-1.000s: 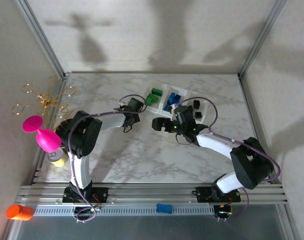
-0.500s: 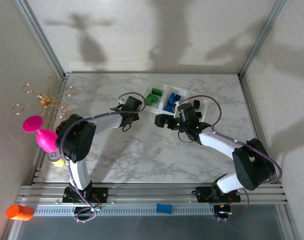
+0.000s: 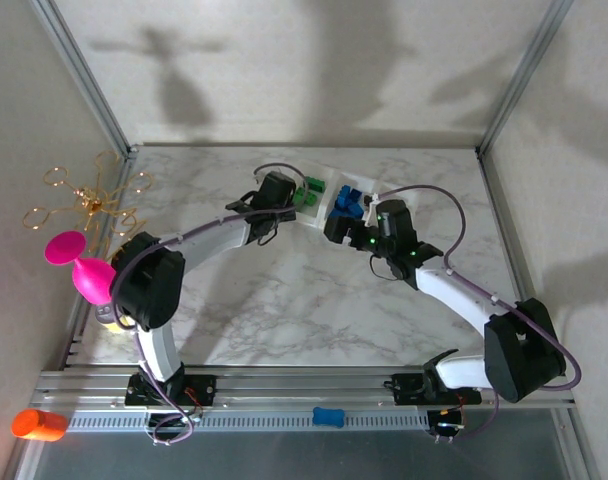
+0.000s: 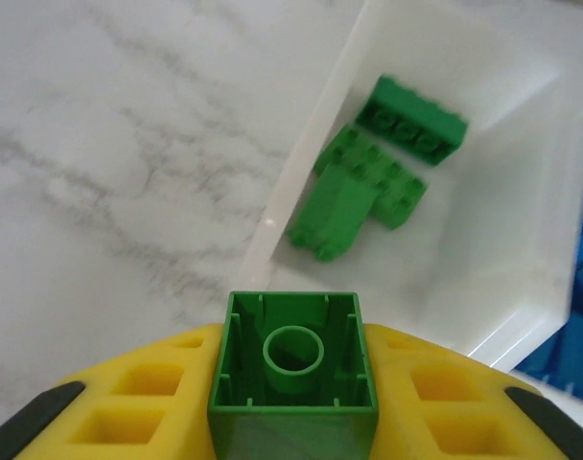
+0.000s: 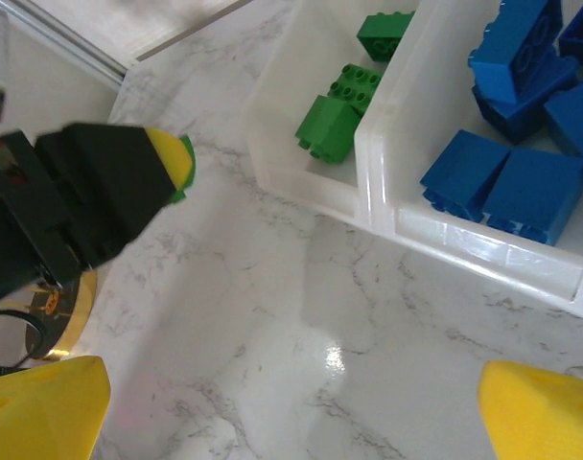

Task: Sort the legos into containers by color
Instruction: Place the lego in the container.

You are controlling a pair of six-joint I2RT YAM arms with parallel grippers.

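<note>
Marble-patterned white table top (image 3: pixel 284 310) carries the whole job. Toward its far side sits the white plastic tray of three square open bins (image 3: pixel 322 172).

We see the left gripper (image 3: pixel 280 200) at the tray's left end. Its yellow pads are pinched on a green square plastic brick (image 4: pixel 293 359), whose hollow underside faces the wrist camera. The brick is just short of the left bin's near wall and not yet over it. The right gripper (image 3: pixel 344 225) hangs by the middle bin with its jaws spread wide and nothing between them.

A few green bricks (image 4: pixel 373 182) lie in the left bin, and a heap of blue bricks (image 5: pixel 517 125) fills the middle one. The right-hand bin sits under the right arm in the overhead view, so we cannot tell what it holds.

We judge the sorting nearly done, since green and blue are already gathered by colour. What is left, as we read it, is to carry the held brick over the wall and drop it among the other greens.
</note>
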